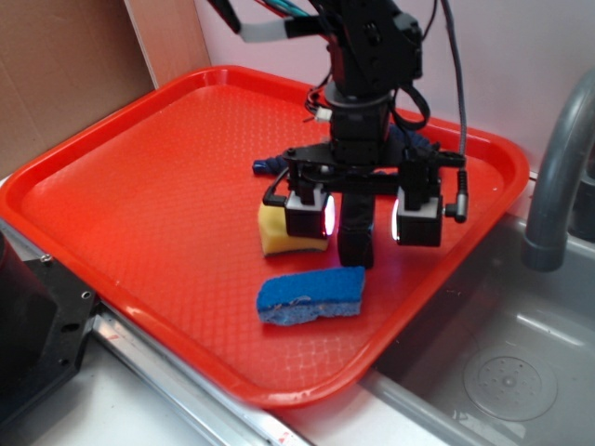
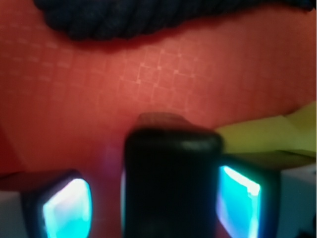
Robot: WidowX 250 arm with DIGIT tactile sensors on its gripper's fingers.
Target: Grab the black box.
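The black box (image 1: 356, 237) stands upright on the red tray (image 1: 139, 177), a glossy dark block. My gripper (image 1: 364, 223) hangs straight over it, open, with one glowing pad on each side of the box. In the wrist view the black box (image 2: 171, 183) fills the lower middle between the pads (image 2: 67, 208). A strip of red tray shows between the left pad and the box. The right pad lies close against it, and contact cannot be told. The gripper (image 2: 153, 210) holds nothing.
A yellow sponge (image 1: 277, 234) lies just left of the box, seen also as the yellow sponge (image 2: 267, 134). A blue sponge (image 1: 311, 295) lies in front. A dark navy rope (image 1: 270, 165) lies behind. A sink (image 1: 502, 372) and grey faucet (image 1: 558, 177) sit right; cardboard (image 1: 56, 74) stands left.
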